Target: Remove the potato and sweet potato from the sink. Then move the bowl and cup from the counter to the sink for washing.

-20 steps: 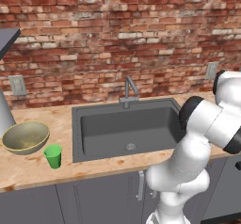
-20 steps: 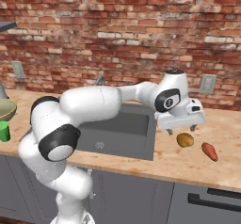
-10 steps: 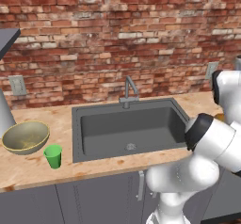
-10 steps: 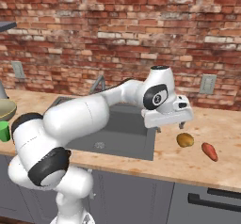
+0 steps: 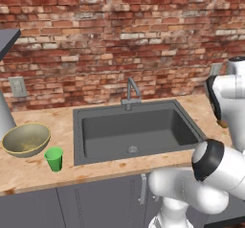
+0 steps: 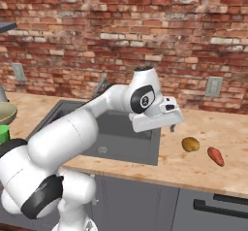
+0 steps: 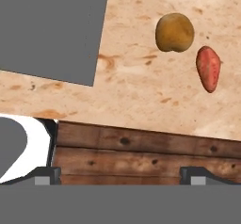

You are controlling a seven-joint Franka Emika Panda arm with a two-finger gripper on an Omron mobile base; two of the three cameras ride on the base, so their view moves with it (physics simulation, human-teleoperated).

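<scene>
Orange-red tapered sweet potato (image 6: 215, 156) and rounded golden-brown potato (image 6: 190, 144) side by side, apart, on the speckled wooden table (image 6: 213, 169), spread empty claw (image 6: 170, 127) hovering near them, dark grey rectangular sink (image 5: 136, 131) beyond, small green cup (image 5: 54, 158) just beside olive-yellow bowl (image 5: 26, 139) left of it.

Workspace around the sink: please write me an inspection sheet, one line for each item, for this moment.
Surface: wooden counter, light brown, mottled.
Sink: dark grey basin, no vegetables inside; tap at its back edge.
Potato: on the counter right of the sink.
Sweet potato: lying beside the potato, apart from it.
Bowl: on the counter left of the sink.
Cup: upright, in front of the bowl.
Clutter: nothing seen.
Gripper: open, holding nothing, above the counter near the sink's right edge.
Cables: nothing seen.
Surroundings: brick wall, wall sockets, grey cabinets below.
</scene>
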